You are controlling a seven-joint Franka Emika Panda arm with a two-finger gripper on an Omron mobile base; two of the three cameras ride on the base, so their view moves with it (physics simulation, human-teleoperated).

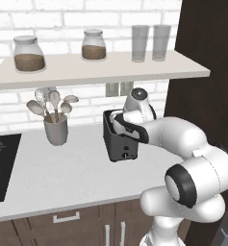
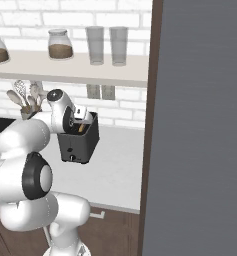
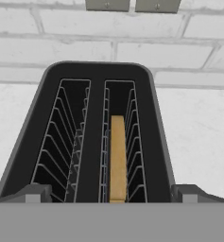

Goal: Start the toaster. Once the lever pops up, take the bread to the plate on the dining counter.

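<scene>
The dark toaster (image 1: 121,144) (image 2: 78,145) (image 3: 97,75) stands on the white worktop below the shelf. One golden-brown slice of bread (image 3: 117,156) sits upright in the right-hand slot in the hand view, and the other slot is empty. A brown edge of the bread (image 2: 81,128) shows at the toaster's top in the right base view. My gripper (image 3: 112,194) (image 2: 82,120) hangs just above the toaster's top, pointing down at the slots. It is open wide, with nothing between its fingertips (image 3: 35,193). The plate and the dining counter are out of view.
A grey utensil cup (image 1: 56,129) with spoons stands left of the toaster. A black cooktop (image 1: 0,163) lies at the far left. The shelf (image 1: 101,67) overhead carries jars and glasses. A tall dark panel (image 2: 200,125) walls off the right side.
</scene>
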